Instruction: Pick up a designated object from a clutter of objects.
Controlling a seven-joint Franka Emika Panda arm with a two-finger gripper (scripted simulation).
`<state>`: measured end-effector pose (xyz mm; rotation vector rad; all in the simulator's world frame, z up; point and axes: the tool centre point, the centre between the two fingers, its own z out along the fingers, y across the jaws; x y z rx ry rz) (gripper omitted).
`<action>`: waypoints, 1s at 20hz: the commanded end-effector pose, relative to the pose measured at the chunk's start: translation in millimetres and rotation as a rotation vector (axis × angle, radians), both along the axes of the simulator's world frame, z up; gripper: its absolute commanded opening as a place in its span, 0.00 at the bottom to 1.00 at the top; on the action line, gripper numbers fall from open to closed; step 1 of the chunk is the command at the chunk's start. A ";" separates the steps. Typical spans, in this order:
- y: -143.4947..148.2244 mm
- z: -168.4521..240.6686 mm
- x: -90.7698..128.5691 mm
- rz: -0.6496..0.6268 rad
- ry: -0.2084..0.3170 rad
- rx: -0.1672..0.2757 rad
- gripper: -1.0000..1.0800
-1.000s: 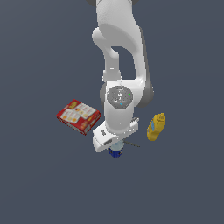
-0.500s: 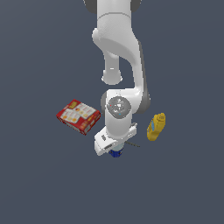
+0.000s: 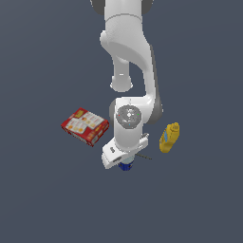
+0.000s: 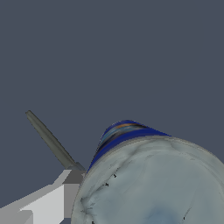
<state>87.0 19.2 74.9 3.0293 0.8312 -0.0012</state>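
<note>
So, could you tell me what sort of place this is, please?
Likely a simulated test scene: a featureless dark grey floor, a smooth white robot arm, and scattered items like a flat red box and yellow bottle.

One blue can (image 3: pixel 125 166), one red box (image 3: pixel 85 126), one yellow bottle (image 3: pixel 169 137), one pair of scissors (image 4: pixel 51 141), one robot arm (image 3: pixel 129 90).

The can (image 4: pixel 148 175) is showing a dark-blue side with an orange streak and a mottled pale silver-grey top. The box (image 3: pixel 85 126) is showing red edges with white-orange panels. The bottle (image 3: pixel 169 137) is showing yellow. The arm (image 3: pixel 128 71) is showing white, and the tabletop (image 3: pixel 42 199) is showing plain dark grey-blue.
</note>
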 end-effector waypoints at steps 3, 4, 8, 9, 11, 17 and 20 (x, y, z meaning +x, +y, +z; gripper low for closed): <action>0.3 0.3 -0.1 0.000 0.000 0.000 0.00; 0.3 1.0 -0.3 0.000 0.000 0.000 0.00; 0.5 8.6 -2.8 0.000 0.000 0.000 0.00; 0.6 11.6 -3.9 0.000 0.000 0.000 0.00; 0.8 19.3 -6.4 0.000 0.000 0.000 0.00; 1.9 54.5 -18.0 0.000 0.000 0.000 0.00; 2.7 79.5 -26.1 0.000 0.000 0.000 0.00</action>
